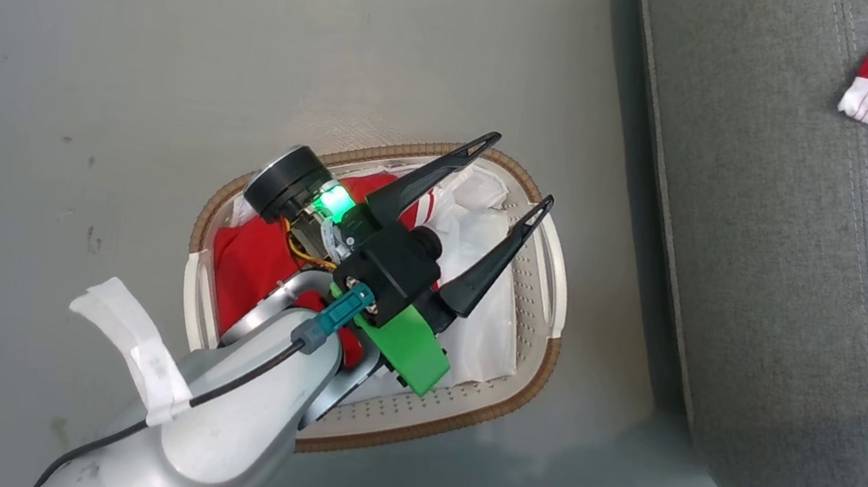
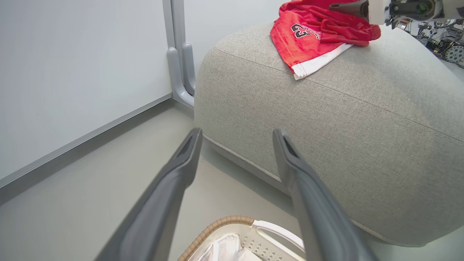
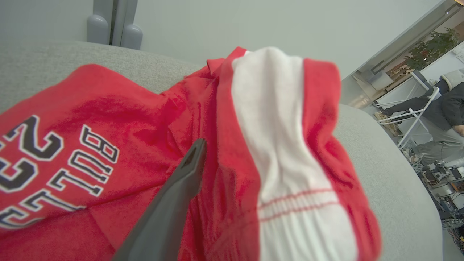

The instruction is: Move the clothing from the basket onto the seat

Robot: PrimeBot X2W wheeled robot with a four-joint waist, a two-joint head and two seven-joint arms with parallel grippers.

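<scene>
Over basket [image 1: 191, 301]: L pincer [image 1: 521, 170] hangs above it, fingers wide apart, nothing between them. Tips aim past far rim twd seat [image 1: 809, 294].
Basket: on floor [image 1: 82, 48], just beside seat's front edge. White liner [image 1: 489, 226] bunched in the half nearer seat.
Clothing, in basket: red heap [image 1: 253, 258] in the half away from seat, partly under L forearm [image 1: 232, 421].
Clothing, on seat: one red garment [image 2: 308, 40] w/ white hem lies on top, near the edge.
R pincer [image 2: 344, 7]: at that garment. One finger [image 3: 188, 170] shows against the cloth, and a striped band [image 3: 275, 145] drapes where the other would be. Fingers apart, not clamped.
Key relation: red heap lies below and behind L fingertips, back twd the wrist. By my reckoning L needs to draw back + tip down, not reach fwd. Heap crumpled, no clear long axis. L arm nearer by far; R well apart, up on seat.
Writing: navy "23", white-outlined, w/ "BULL…" beside it, rest unclear. No other label readable.
Progress (est.): part done. One piece across, at least one to go.
</scene>
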